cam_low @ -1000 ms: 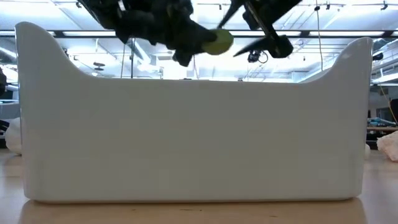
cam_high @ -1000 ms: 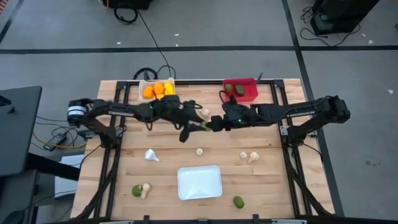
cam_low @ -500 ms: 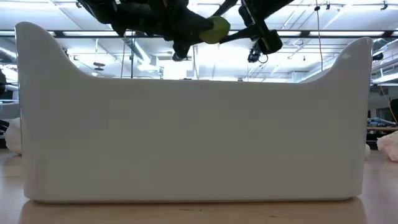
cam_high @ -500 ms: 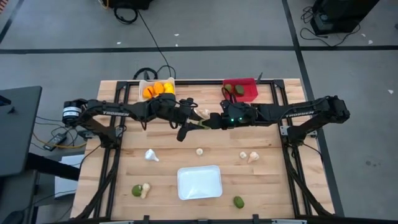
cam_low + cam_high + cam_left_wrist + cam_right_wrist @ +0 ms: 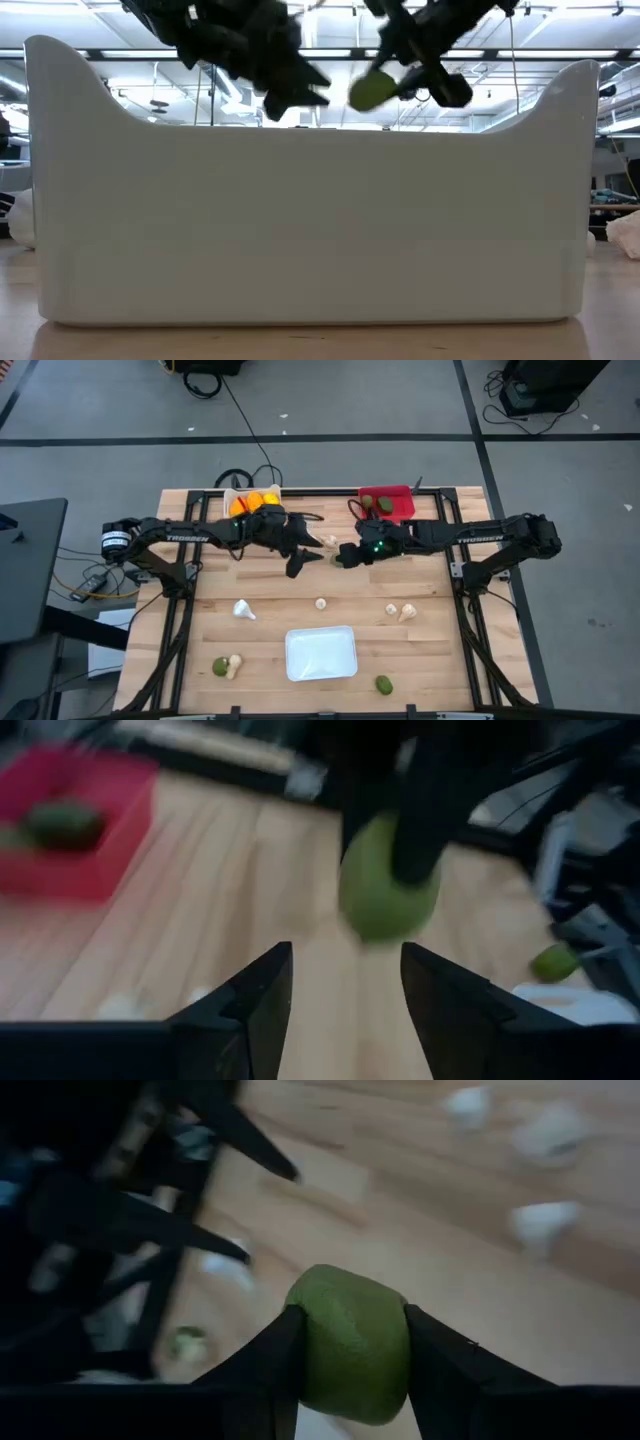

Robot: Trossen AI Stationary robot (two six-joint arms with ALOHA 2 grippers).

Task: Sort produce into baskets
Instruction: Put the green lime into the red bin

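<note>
The right gripper (image 5: 345, 1342) hangs above the middle of the wooden table (image 5: 440, 650), its two dark fingers (image 5: 262, 1360) closed about halfway and pinching a dull green fruit (image 5: 346, 1342) between them. In the low view that fruit (image 5: 372, 90) shows at the fingertips, well clear of the tabletop.

Just across from it, facing it tip to tip, is the left gripper (image 5: 310, 560). Its fingers (image 5: 255, 990) stand apart with nothing between them; the green fruit sits just ahead of them, apart from their tips.

On the table just beyond the two grippers, toward the far edge, lies a whitish garlic bulb (image 5: 329, 541). On the near side of the grippers lies another bulb (image 5: 321, 603), with two more (image 5: 400, 610) off to the right gripper's side and a white piece (image 5: 242, 609) to the left gripper's side.

Farther toward the front sits the shallow white tray (image 5: 321, 653). A green fruit touching a pale bulb (image 5: 226, 666) lies to one side of it, another green fruit (image 5: 384, 683) to the other.

At the far edge, behind the right gripper, the red bin (image 5: 392, 503) holds what look like two green fruits. Behind the left gripper, the white bin (image 5: 232, 495) holds orange fruits (image 5: 252, 502).
</note>
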